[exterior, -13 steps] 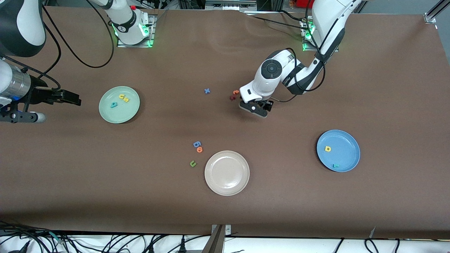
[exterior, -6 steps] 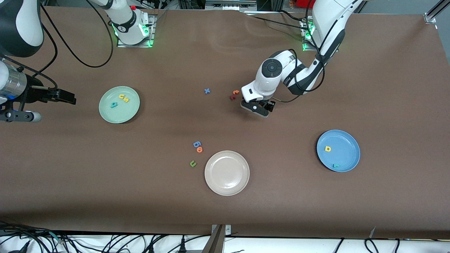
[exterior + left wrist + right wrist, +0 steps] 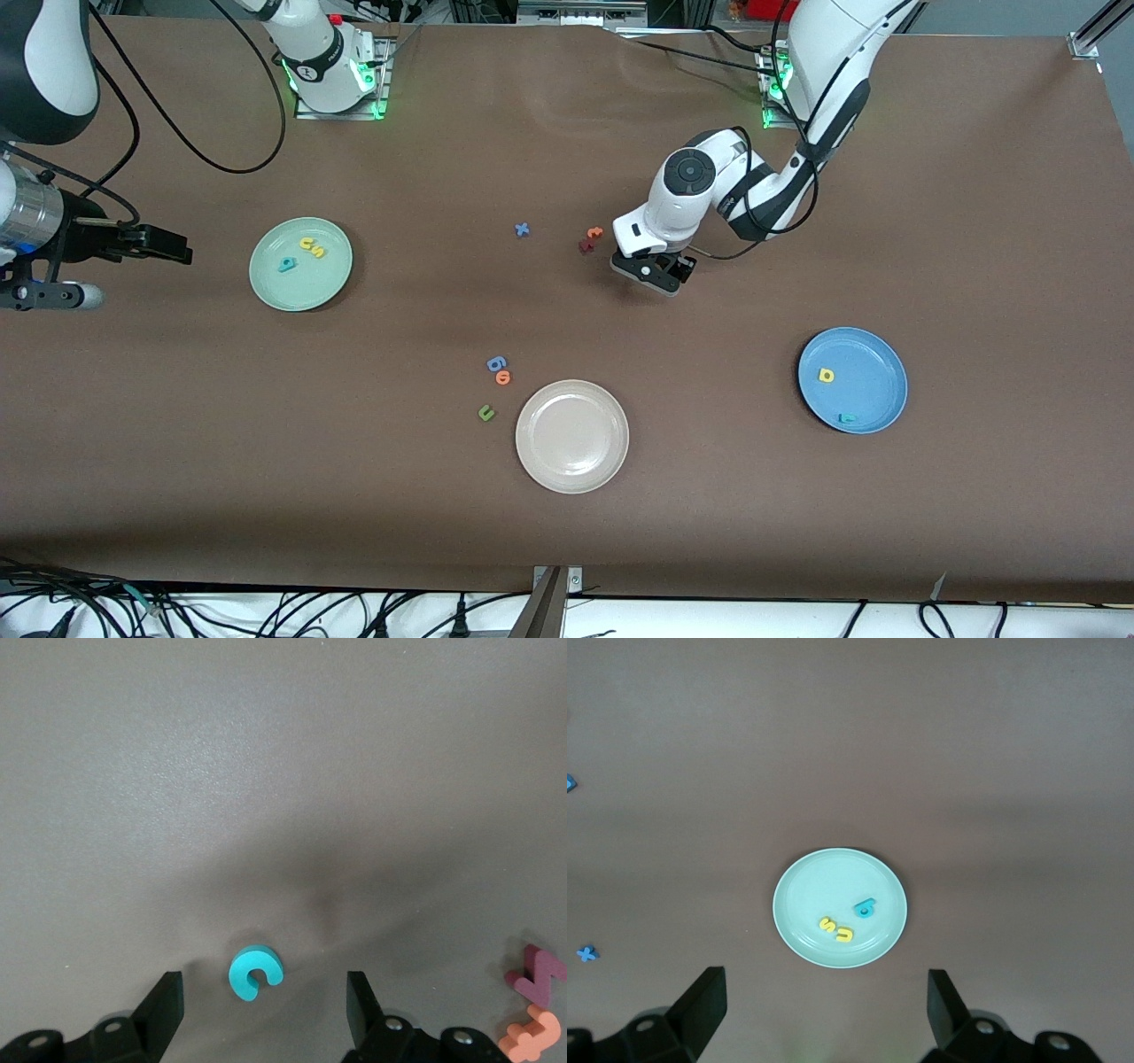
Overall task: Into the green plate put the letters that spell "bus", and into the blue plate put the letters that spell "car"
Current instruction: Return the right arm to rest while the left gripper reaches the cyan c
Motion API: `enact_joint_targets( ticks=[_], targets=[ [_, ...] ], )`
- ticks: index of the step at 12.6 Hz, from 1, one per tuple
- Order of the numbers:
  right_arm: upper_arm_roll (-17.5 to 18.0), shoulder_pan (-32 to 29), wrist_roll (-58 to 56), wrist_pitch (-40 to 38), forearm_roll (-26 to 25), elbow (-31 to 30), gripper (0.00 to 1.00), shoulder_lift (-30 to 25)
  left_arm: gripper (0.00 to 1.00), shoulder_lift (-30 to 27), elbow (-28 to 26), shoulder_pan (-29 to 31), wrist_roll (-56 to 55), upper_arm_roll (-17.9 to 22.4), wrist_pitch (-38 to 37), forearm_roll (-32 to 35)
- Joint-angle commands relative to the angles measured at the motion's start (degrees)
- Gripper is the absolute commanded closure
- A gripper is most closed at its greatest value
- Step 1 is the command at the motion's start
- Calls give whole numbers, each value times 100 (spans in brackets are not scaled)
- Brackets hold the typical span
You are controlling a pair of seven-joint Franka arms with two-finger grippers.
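Nearest the front camera we see a beige plate (image 3: pixel 571 435), with a dark green letter (image 3: pixel 485 412) just beside it toward the right arm's end of the table. A little farther from the camera lie an orange letter (image 3: pixel 502 377) and a blue letter (image 3: pixel 496 362), touching or nearly so.

Toward the left arm's end sits the blue plate (image 3: pixel 877 354). In it we find a yellow "a" (image 3: pixel 826 375) and a teal "r" (image 3: pixel 847 417), the "r" close to the rim nearest the camera.

Farther up the table, the left gripper (image 3: pixel 264 1003) is down low at the table, its fingers (image 3: pixel 165 1008) spread apart on either side of the teal "c" (image 3: pixel 255 972). The "c" lies flat on the table between them, and we see a gap on both sides, so nothing is grasped. Beside that gripper, toward the right arm's end, lie a dark red letter (image 3: pixel 586 245) and an orange one (image 3: pixel 594 232) touching each other, and a small blue "x" (image 3: pixel 522 229) well apart from them.

The green plate (image 3: pixel 332 266) stands toward the right arm's end. It holds the teal "b" (image 3: pixel 287 264), the yellow "u" (image 3: pixel 306 242) and the yellow "s" (image 3: pixel 317 251), the two yellow ones side by side.

The right gripper (image 3: pixel 826 1005) waits in the air by the table's edge at its own end, looking down on the green plate, fingers wide and empty.
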Motion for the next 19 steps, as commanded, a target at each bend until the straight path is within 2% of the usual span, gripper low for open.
enact_joint_targets(
  ticks=[1, 3, 8, 19],
  targets=[
    [437, -387, -45, -131, -114, 25, 0, -99, 21, 30, -68, 55, -141, -23, 112, 282],
    [762, -669, -53, -105, -114, 8, 0, -126, 23, 48, -68, 55, -141, -23, 112, 291],
    [764, -661, -54, -87, -114, 17, 0, -117, 30, 118, -68, 55, -141, -23, 112, 397],
    [746, -670, -27, -61, -114, 69, 0, -73, 72, 127, -59, 55, -141, -23, 112, 397]
  ],
)
